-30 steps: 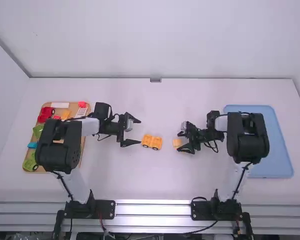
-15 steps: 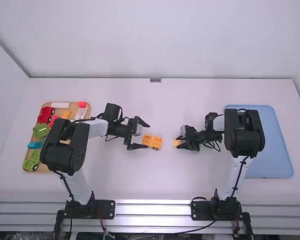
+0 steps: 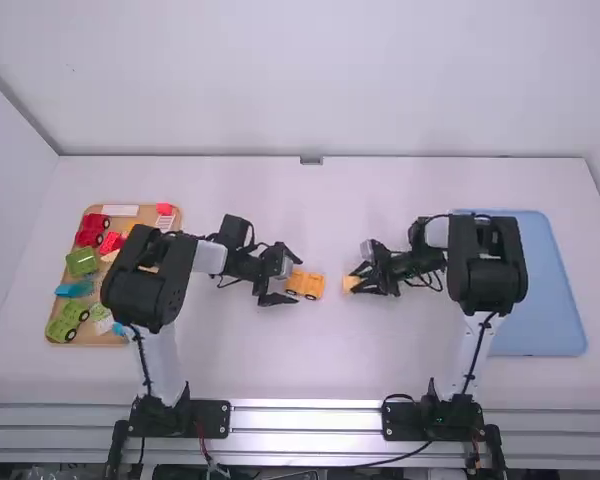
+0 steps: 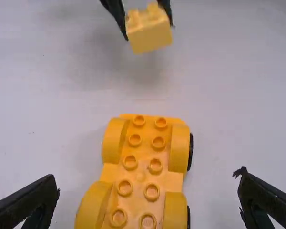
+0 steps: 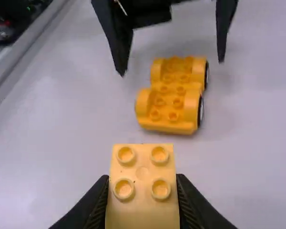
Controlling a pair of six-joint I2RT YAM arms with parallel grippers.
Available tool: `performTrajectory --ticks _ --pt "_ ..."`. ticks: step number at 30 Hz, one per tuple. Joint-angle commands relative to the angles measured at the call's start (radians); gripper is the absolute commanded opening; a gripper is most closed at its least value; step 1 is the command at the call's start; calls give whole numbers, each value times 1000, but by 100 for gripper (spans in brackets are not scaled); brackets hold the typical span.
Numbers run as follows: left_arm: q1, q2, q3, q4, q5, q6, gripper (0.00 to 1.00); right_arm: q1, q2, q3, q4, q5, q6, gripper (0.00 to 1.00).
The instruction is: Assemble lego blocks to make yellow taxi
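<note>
My left gripper is open at the left end of the orange-yellow car base, which stands on its wheels mid-table. In the left wrist view the studded car base lies between the wide-apart fingers of my left gripper, which do not grip it. Right of the base, my right gripper holds a light yellow block. Seen from the right wrist, my right gripper is shut on that yellow block, studs showing, held above the table and apart from the base.
At the left, a wooden tray holds red, green, blue and other blocks, partly under the left arm. A light blue tray lies at the right, partly behind the right arm.
My left gripper has moved right to the car base, staying open. My right gripper has closed on the yellow block and risen slightly with it.
</note>
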Motion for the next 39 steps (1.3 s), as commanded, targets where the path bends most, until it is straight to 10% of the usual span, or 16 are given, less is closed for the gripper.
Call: performTrajectory --ticks 1,22,39 --pt "-24 6 -6 0 -33 4 99 34 -27 57 -31 -25 -89 22" --pt "-27 85 -7 70 -83 -74 89 177 -150 148 55 77 194 13" --pt "-72 85 -7 192 -193 -280 54 227 -335 -299 911 172 897 0"
